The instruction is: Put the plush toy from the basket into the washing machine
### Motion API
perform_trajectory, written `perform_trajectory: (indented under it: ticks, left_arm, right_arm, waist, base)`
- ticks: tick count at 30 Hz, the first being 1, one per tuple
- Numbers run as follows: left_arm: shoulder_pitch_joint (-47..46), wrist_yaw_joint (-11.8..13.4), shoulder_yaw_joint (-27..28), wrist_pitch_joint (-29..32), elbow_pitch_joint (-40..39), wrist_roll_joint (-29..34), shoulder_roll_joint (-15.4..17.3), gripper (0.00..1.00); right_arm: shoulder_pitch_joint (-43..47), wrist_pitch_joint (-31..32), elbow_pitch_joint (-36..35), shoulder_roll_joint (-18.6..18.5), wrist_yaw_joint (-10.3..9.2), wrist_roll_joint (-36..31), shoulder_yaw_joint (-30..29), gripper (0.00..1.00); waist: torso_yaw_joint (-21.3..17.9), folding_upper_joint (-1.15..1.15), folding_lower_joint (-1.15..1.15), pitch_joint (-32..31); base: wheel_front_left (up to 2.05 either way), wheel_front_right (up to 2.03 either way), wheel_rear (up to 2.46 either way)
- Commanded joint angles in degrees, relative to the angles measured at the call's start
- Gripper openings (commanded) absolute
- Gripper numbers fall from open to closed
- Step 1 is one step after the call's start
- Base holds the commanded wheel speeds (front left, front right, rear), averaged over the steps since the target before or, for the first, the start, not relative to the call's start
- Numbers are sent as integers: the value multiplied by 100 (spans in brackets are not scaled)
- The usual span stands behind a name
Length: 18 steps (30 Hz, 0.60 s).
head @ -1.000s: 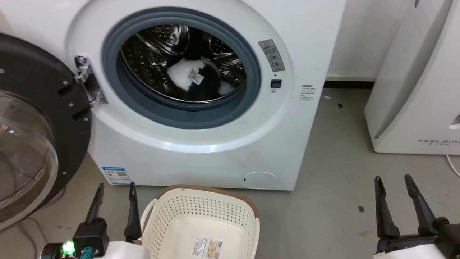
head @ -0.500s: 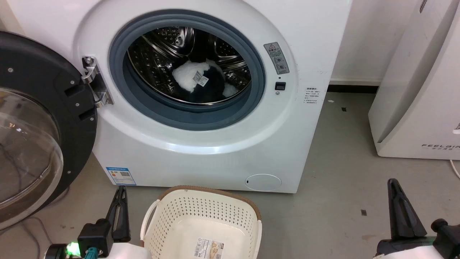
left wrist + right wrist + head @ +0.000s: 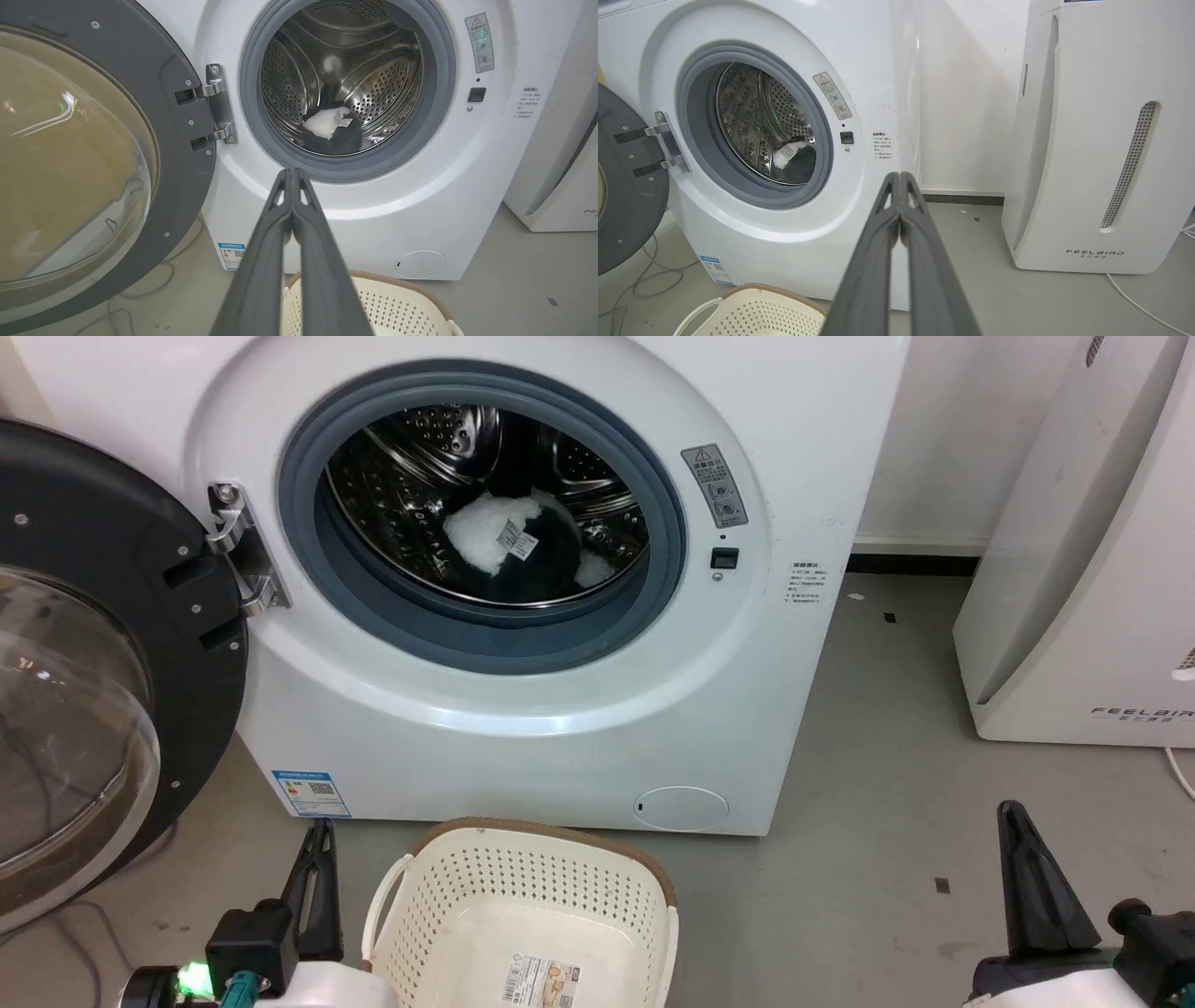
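The black-and-white plush toy (image 3: 519, 549) lies inside the steel drum of the washing machine (image 3: 523, 728), white tag showing; it also appears as the plush toy (image 3: 331, 132) in the left wrist view and the plush toy (image 3: 795, 157) in the right wrist view. The machine's black-framed glass door (image 3: 84, 653) hangs wide open at the left. The cream basket (image 3: 523, 849) with the brown rim stands on the floor before the machine, holding just its label sticker. My left gripper (image 3: 317, 859) is shut beside the basket's left side; the left gripper (image 3: 292, 175) holds nothing. My right gripper (image 3: 1018, 845) is shut at the lower right, the right gripper (image 3: 899, 177) empty too.
A white FEELBIRD appliance (image 3: 1083, 569) stands right of the machine against the wall. Grey floor (image 3: 878, 784) lies open between them. Cables (image 3: 163, 284) trail on the floor under the open door.
Both grippers have gone from open to shut, with nothing in them. The head camera shifted slightly. The plush toy stays in the drum.
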Motion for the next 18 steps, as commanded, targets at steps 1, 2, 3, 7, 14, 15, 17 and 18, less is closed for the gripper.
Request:
perform_trajectory:
  ticks: [1, 2, 3, 7, 14, 15, 17, 18]
  left_arm:
    - [-31, -16, -7, 33, -41, 33, -13, 0]
    - [-33, -18, -7, 45, -46, 35, -15, 0]
    - [-34, -21, -8, 57, -51, 36, -16, 0]
    - [-40, -32, -9, 105, -71, 43, -24, 0]
    - [-50, -48, -12, 176, -100, 53, -36, 0]
    - [-51, -50, -12, 188, -105, 55, -38, 0]
    - [-55, -56, -13, 212, -115, 58, -42, 0]
    - [-56, -58, -14, 223, -120, 60, -44, 0]
  right_arm:
    - [-69, 41, 26, -1, -1, -70, 24, 0]
    - [-73, 53, 27, -1, -1, -76, 27, 0]
    - [-77, 64, 29, -1, -1, -82, 31, 0]
    - [-94, 112, 35, -1, -1, -106, 46, 0]
    - [-119, 182, 44, -1, -1, -142, 68, 0]
    - [-123, 194, 45, -1, -1, -148, 72, 0]
    - [-131, 217, 48, -1, -2, -160, 79, 0]
    - [-136, 229, 50, -1, -2, -166, 83, 0]
  waist:
    - [-6, 0, 0, 1]
    - [-9, 0, 0, 2]
    - [-12, 0, 0, 2]
    - [-25, 0, 0, 5]
    - [-43, 0, 0, 9]
    - [-46, 0, 0, 9]
    - [-52, 0, 0, 11]
    - [-55, 0, 0, 11]
  base:
    - [0, 0, 0]
    - [0, 0, 0]
    - [0, 0, 0]
    - [0, 0, 0]
    - [0, 0, 0]
    - [0, 0, 0]
    - [0, 0, 0]
    - [0, 0, 0]
